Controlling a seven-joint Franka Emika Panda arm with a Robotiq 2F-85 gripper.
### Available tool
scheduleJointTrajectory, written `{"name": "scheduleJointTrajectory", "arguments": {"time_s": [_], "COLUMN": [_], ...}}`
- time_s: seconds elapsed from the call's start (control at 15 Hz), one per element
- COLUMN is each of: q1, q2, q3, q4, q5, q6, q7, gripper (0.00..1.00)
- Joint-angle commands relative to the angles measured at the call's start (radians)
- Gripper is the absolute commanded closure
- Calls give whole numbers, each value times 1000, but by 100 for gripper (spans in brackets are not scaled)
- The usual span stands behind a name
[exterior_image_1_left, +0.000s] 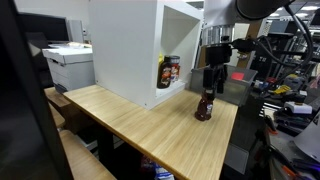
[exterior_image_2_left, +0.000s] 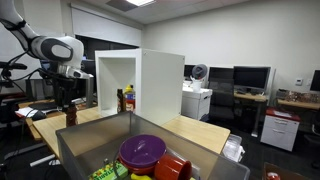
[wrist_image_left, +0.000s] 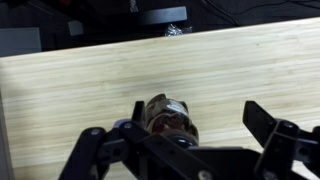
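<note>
A dark brown bottle (exterior_image_1_left: 204, 105) stands upright on the light wooden table (exterior_image_1_left: 140, 125), near its far edge. My gripper (exterior_image_1_left: 210, 82) hangs just above the bottle, jaws spread wide. In the wrist view the bottle (wrist_image_left: 168, 115) sits beside the left finger (wrist_image_left: 137, 112), while the right finger (wrist_image_left: 262, 122) stands well apart from it; nothing is gripped. In an exterior view the bottle (exterior_image_2_left: 70, 115) and the gripper (exterior_image_2_left: 68, 97) show at the left, by the table's end.
A white open-fronted cabinet (exterior_image_1_left: 135, 45) stands on the table with two bottles (exterior_image_1_left: 168, 71) inside on its floor. A clear bin (exterior_image_2_left: 150, 155) holding a purple bowl (exterior_image_2_left: 143, 151) and other items fills the foreground. A storage box, monitors and desks surround the table.
</note>
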Motion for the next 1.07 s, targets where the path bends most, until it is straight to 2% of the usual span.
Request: {"name": "scheduleJointTrajectory", "arguments": {"time_s": [0.0,0.47,0.53,0.6,0.8,1.0], "q1": [-19,-29,-28,-27,-25,-24], "q2": [20,29,32,33,38,37], "q3": [-11,-19,-18,-18,-16,-12], "q4": [14,34,39,41,48,50], "q5": [-31,-85,-88,-90,-97,-117], "q6": [3,19,20,21,20,20], "q7": [27,35,33,31,33,36], "gripper": [0,0,25,26,42,65]}}
